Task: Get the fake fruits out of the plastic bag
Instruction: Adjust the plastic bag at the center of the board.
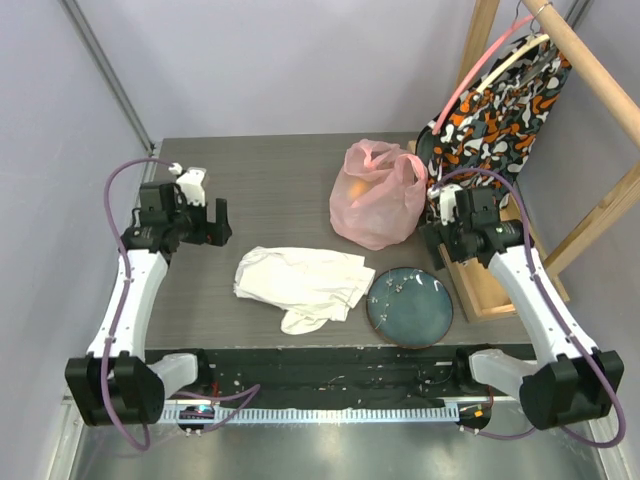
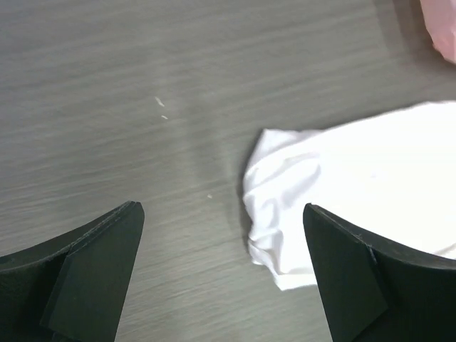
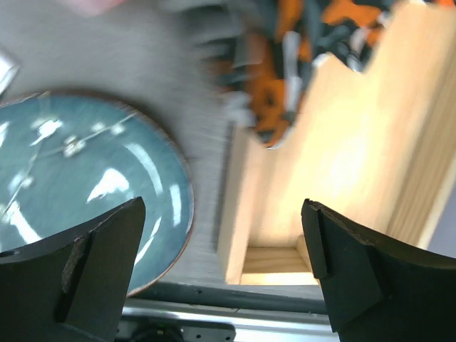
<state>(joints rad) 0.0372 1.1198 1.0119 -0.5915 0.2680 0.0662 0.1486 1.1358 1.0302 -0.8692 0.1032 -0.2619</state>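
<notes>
Grey worktop [image 1: 270, 170]: pink plastic bag [image 1: 378, 205], fake fruits [image 1: 365, 186] inside, rear right; white cloth [image 1: 300, 280] and blue plate [image 1: 410, 306] in front. Left gripper [image 2: 222, 235] over cloth edge, right gripper [image 3: 224, 235] over plate rim; both spread, empty.

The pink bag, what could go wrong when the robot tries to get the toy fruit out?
1. The plastic bag looks thin and floppy, so a gripper might pinch only plastic and drag the whole bag.
2. The right gripper is close to the wooden frame and patterned fabric; it could bump or snag them.
3. The fruits, seen only as an orange-yellow blur inside, could roll away past the plate.
</notes>
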